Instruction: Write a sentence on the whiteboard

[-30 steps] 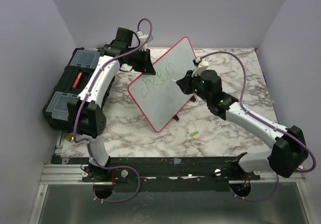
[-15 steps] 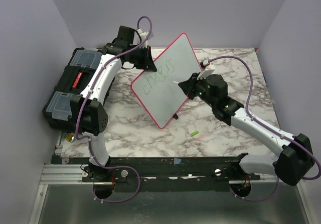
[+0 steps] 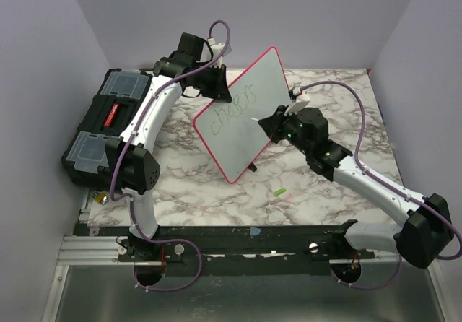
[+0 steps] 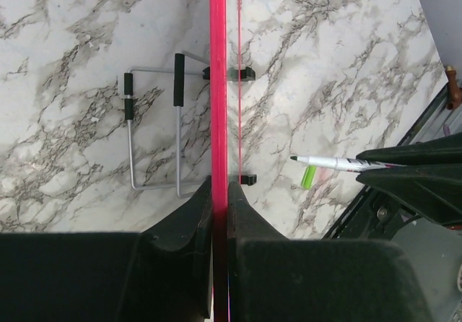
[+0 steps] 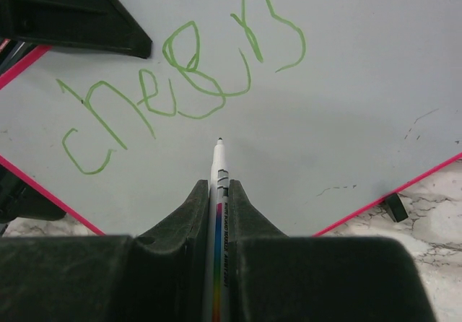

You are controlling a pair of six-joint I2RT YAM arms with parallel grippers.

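whiteboard (image 3: 242, 123) shifted right | left fingers (image 4: 189, 217) clamp its rim | right fingers (image 5: 189, 210) clamp marker (image 5: 219, 169)

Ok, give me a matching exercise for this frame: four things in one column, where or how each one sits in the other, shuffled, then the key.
Things:
1. whiteboard
2. marker
3. small green piece
4. black toolbox

States:
A. lies loose on the marble table
B. gripped by the right gripper, tip short of the whiteboard
C. sits at the table's left edge
D. tilted up, its rim clamped by the left gripper

Pairs: 1-D, 2-B, 3-A, 4-C.
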